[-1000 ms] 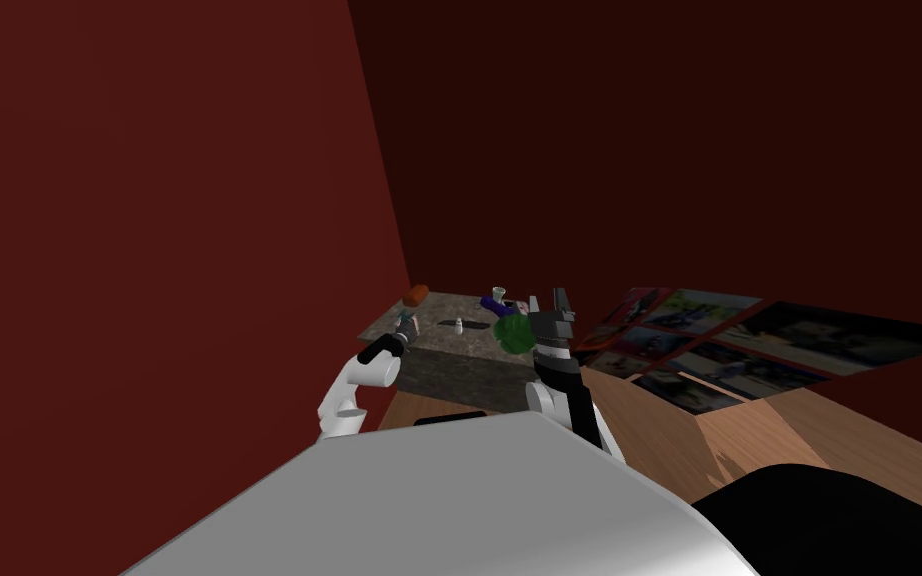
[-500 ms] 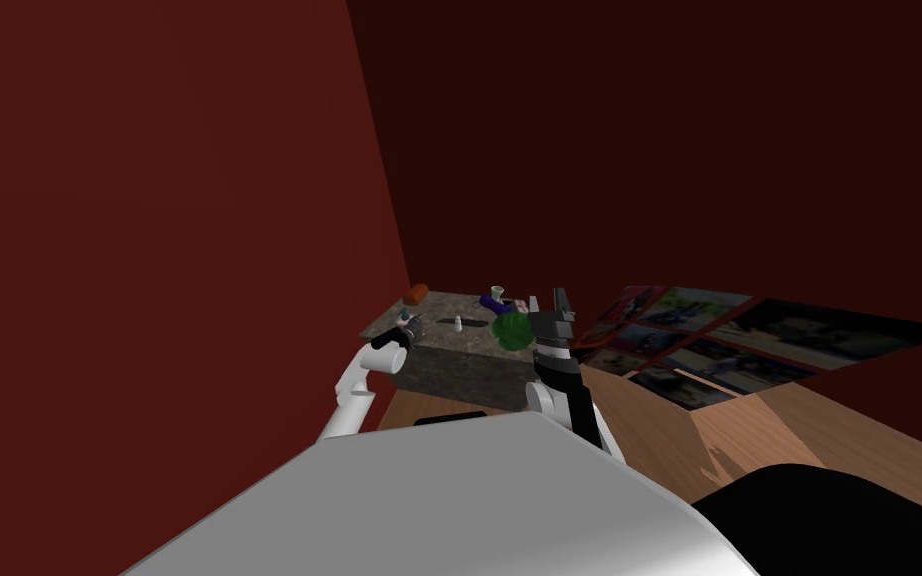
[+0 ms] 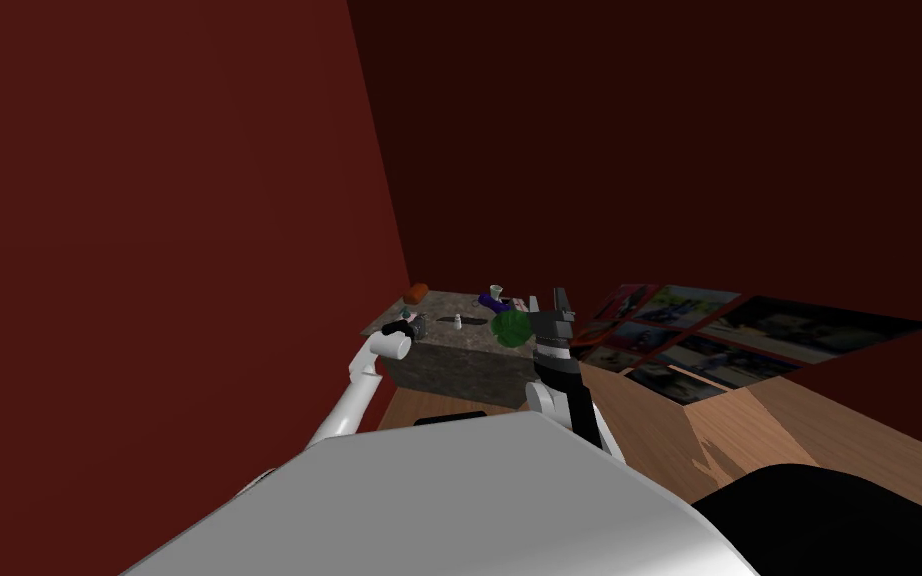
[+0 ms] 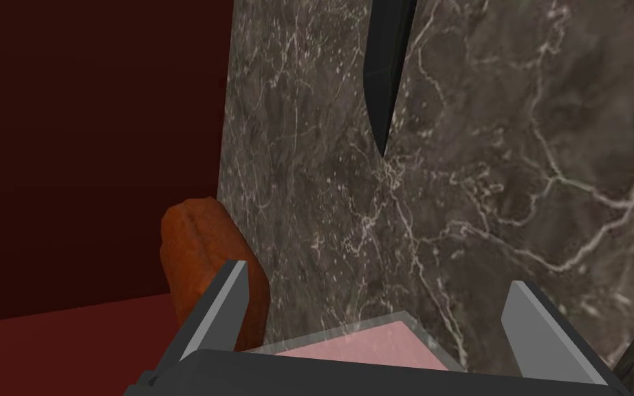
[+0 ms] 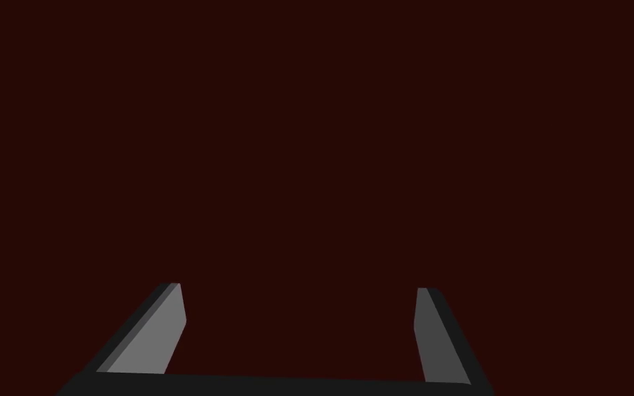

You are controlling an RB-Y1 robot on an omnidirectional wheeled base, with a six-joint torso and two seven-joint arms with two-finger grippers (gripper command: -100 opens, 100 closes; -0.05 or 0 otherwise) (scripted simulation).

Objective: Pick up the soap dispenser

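The soap dispenser (image 4: 357, 344) is a clear box with pink fill. It sits low between my left gripper's fingers, close to the dark body, on a dark marble counter (image 4: 481, 172). My left gripper (image 4: 377, 275) is open, and its fingers stand apart from the dispenser's sides. In the head view the left gripper (image 3: 415, 324) is over the counter's near left corner (image 3: 459, 345), with the dispenser's small top (image 3: 407, 316) beside it. My right gripper (image 3: 547, 300) is raised at the counter's right end; its wrist view shows it open (image 5: 298, 287) with nothing between the fingers.
An orange-brown lump (image 4: 195, 247) lies just beyond my left finger by the red wall, and a black knife blade (image 4: 384, 69) lies farther along the counter. A small white bottle (image 3: 457, 322), a purple thing (image 3: 497, 303) and a green bunch (image 3: 511, 328) lie to the right.
My left arm has stretched forward and lowered, bringing its gripper down to the counter's near left corner. The right arm has not moved.
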